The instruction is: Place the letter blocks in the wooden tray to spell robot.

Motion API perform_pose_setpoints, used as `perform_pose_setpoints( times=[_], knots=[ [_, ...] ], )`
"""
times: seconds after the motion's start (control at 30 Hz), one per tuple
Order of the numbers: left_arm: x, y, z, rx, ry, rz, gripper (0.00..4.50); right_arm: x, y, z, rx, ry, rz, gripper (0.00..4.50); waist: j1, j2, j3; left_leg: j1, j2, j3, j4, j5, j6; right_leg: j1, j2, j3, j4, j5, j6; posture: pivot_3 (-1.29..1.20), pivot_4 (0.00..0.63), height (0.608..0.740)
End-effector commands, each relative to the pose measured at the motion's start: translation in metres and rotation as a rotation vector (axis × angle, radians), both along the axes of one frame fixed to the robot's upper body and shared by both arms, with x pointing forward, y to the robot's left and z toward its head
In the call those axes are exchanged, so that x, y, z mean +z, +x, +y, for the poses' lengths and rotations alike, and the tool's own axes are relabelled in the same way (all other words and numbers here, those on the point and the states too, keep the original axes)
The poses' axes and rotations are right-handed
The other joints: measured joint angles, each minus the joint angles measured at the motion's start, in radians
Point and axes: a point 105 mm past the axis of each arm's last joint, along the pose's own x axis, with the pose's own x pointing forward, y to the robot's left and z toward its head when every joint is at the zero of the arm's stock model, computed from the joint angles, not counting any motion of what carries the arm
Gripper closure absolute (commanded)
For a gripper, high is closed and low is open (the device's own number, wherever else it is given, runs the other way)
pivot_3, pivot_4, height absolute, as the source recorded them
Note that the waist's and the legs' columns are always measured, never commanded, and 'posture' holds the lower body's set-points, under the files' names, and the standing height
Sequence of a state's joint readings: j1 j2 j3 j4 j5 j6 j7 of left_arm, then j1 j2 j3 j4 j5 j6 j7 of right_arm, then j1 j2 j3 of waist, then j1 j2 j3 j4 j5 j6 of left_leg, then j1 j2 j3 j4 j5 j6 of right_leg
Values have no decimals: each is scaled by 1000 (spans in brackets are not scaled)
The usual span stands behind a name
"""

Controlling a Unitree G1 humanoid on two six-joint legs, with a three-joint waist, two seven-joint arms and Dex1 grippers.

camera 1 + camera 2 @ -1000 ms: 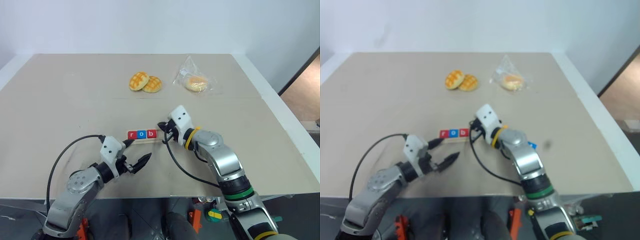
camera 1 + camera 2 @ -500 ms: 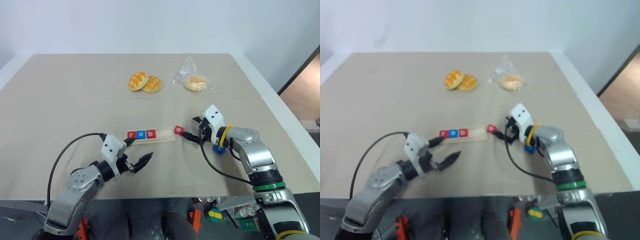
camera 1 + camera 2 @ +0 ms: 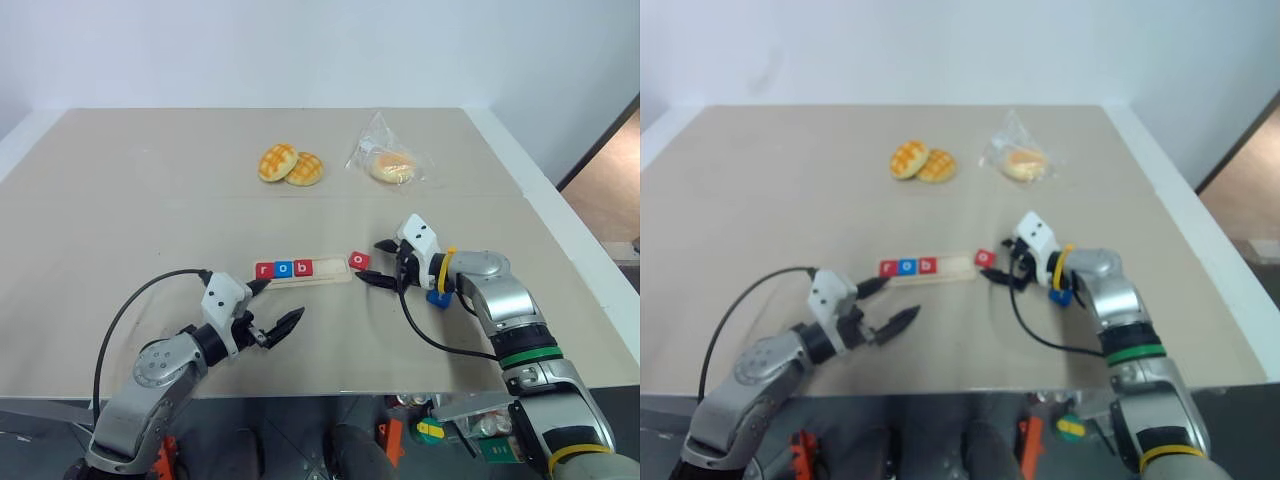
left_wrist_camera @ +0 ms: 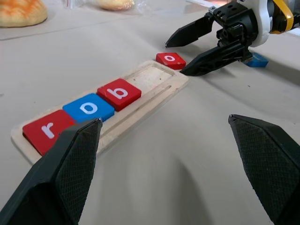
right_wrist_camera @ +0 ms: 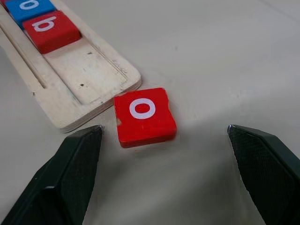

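Both hands, left [image 3: 276,304] and right [image 3: 372,263], gape empty; three letter blocks [image 3: 283,268] in the wooden tray [image 3: 330,271], a fourth [image 3: 359,260] beside it.

Red [image 4: 45,131], blue [image 4: 88,107], red [image 4: 119,91] letter blocks — pale wooden tray [image 4: 154,77].

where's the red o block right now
The red o block lies flat on the table just off the right end of the wooden tray, outside it, between the open fingers of the right gripper.
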State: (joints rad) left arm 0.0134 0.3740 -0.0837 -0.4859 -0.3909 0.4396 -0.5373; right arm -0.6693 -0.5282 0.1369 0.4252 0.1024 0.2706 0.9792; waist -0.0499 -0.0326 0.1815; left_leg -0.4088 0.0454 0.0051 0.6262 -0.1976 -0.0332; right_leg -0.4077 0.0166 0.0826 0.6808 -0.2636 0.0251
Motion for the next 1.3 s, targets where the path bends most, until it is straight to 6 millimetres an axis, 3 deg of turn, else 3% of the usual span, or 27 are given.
perform_pose_setpoints(
  times=[0.03,0.07,0.13,0.17,0.23,0.33,0.53,0.67,0.9,1.07,1.3],
  knots=[
    [11,-3,-1,1,1,-48,0,3,2,2,24,-16,-24,903,0,0,0,0,0,0,0,0,0,0,0,0,0,0,0,0,150,740],
    [11,-4,-1,4,1,-48,0,2,3,2,24,-14,-25,1213,0,0,0,0,0,0,0,0,0,1,0,0,0,0,0,0,150,740],
    [10,-4,-1,8,0,-45,0,2,5,3,20,-6,-26,1213,0,0,0,1,0,0,1,0,0,1,0,0,0,1,0,0,150,740],
    [10,-4,-1,9,-1,-45,0,2,6,4,18,1,-25,1801,0,0,0,1,0,0,1,0,0,1,0,0,0,1,0,0,150,740],
    [10,-4,-1,11,-1,-45,0,2,7,4,15,9,-23,2247,0,0,0,1,0,0,2,0,0,1,0,0,0,1,0,0,150,740],
    [10,-5,-1,14,-1,-43,0,1,7,7,12,21,-14,3312,0,0,0,1,0,0,3,0,0,1,0,0,0,2,1,0,150,740],
    [9,-7,-1,14,-1,-41,0,-2,6,4,1,21,-10,3322,0,0,0,1,0,1,3,0,0,1,0,1,0,2,1,0,150,740],
    [9,-6,-1,15,-3,-36,0,16,14,3,-14,42,-66,3322,0,0,0,1,0,1,4,0,0,1,0,1,0,2,1,0,150,740],
    [9,0,3,59,-38,-22,0,46,4,46,215,37,-109,3322,-2,0,0,0,1,3,3,0,0,0,1,2,0,2,2,0,150,740],
    [12,3,0,77,-75,-19,0,32,-9,67,364,-35,-57,3322,1,0,0,0,1,1,3,0,0,0,1,1,0,2,1,0,150,740],
    [13,3,-1,84,-80,-22,0,17,-9,71,413,-102,-31,3322,2,0,0,-1,0,1,3,0,0,1,-1,1,0,2,2,0,150,740]
  ],
)
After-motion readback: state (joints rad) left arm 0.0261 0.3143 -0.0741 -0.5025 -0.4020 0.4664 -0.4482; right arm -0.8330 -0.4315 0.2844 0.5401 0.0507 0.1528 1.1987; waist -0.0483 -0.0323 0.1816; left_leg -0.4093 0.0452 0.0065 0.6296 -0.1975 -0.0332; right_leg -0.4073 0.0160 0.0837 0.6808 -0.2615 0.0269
